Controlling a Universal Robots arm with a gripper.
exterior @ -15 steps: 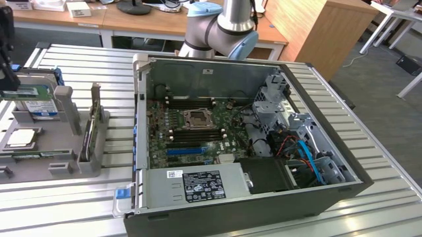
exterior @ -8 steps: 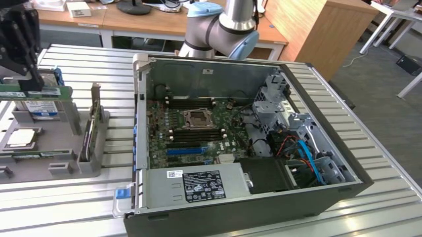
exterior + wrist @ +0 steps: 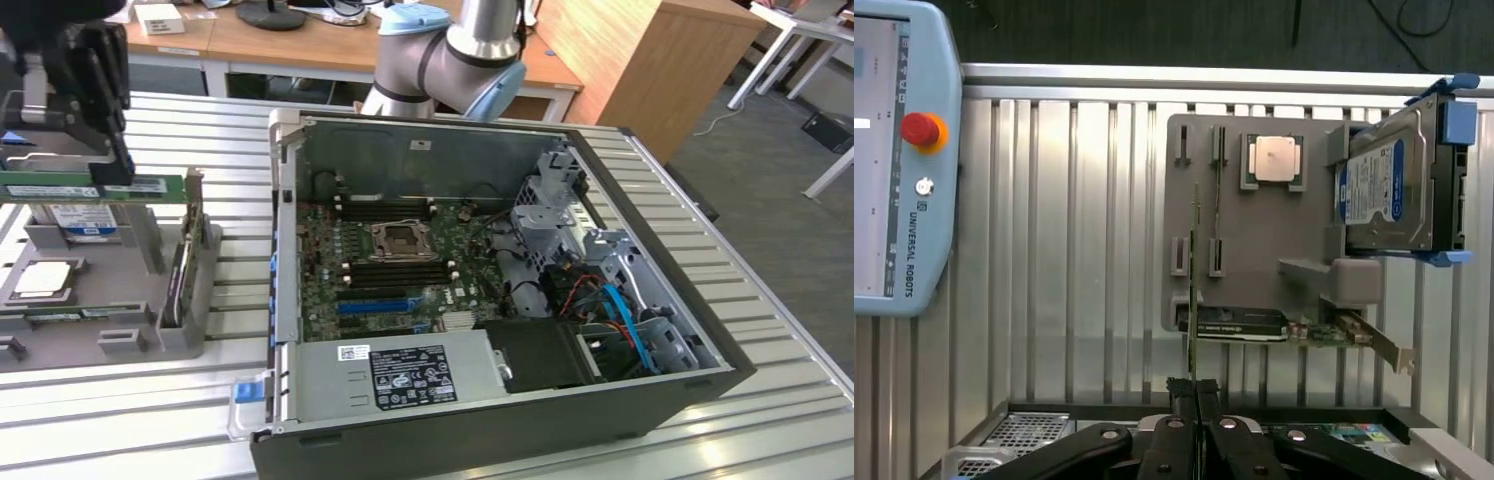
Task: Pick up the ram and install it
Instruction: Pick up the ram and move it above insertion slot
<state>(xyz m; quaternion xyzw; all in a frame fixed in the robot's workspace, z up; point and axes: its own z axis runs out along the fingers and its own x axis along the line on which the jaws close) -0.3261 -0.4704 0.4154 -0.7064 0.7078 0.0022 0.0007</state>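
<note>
Within pincer (image 3: 1196,392), long green ram (image 3: 60,187), seemingly level.

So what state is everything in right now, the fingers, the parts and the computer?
black fingers: shut on the ram stick.
long green ram stick: gripped, held level above the tray.
grey plastic holder tray: flat on the table, holding parts.
silver hard drive with blue-white label: standing on edge in the tray.
square silver processor chip: lying flat in the tray.
black computer case: on its side, open.
</note>
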